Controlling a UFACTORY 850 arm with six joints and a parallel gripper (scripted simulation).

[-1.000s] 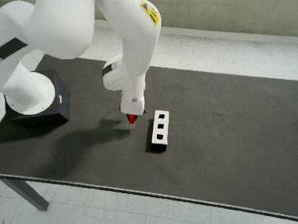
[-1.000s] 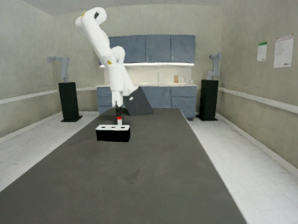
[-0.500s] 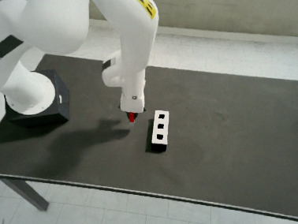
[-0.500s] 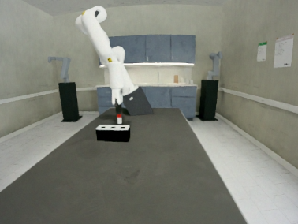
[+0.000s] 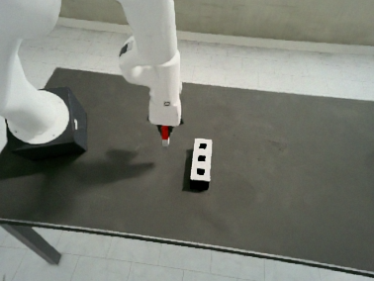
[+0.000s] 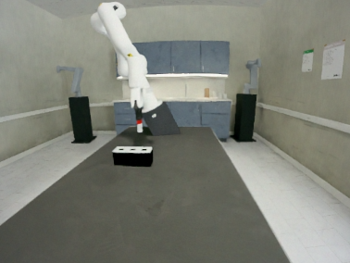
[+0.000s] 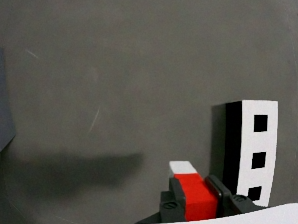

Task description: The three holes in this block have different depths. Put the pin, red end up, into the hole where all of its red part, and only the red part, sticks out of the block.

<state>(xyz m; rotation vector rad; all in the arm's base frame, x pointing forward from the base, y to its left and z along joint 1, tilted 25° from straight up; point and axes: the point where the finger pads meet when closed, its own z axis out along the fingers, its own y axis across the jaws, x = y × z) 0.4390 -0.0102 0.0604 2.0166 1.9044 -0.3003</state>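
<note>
Dark grey tabletop [image 5: 277, 198] [image 6: 185, 208] [image 7: 75, 75] runs beneath everything, with pale floor beyond its edges and blue-grey cabinets [image 6: 185, 57] against the far wall; I take the block [image 5: 194, 173] [image 6: 132, 156] [image 7: 247, 145] as my landmark. My jaws [image 5: 165, 133] [image 6: 139, 118] are pinching one pin [image 5: 165, 136] [image 6: 139, 126] [image 7: 197, 195], held above the tabletop on the side of the block toward my black base [image 5: 79, 130] [image 6: 168, 122]. Its long axis stands roughly upright, red end up between my fingers, white end pointing down. I count one pin, one block and three square holes in a single row along the block's white top; none has a pin in it. Open room lies between pin and block, which are apart, and the block sits well inside the tabletop's edges
</note>
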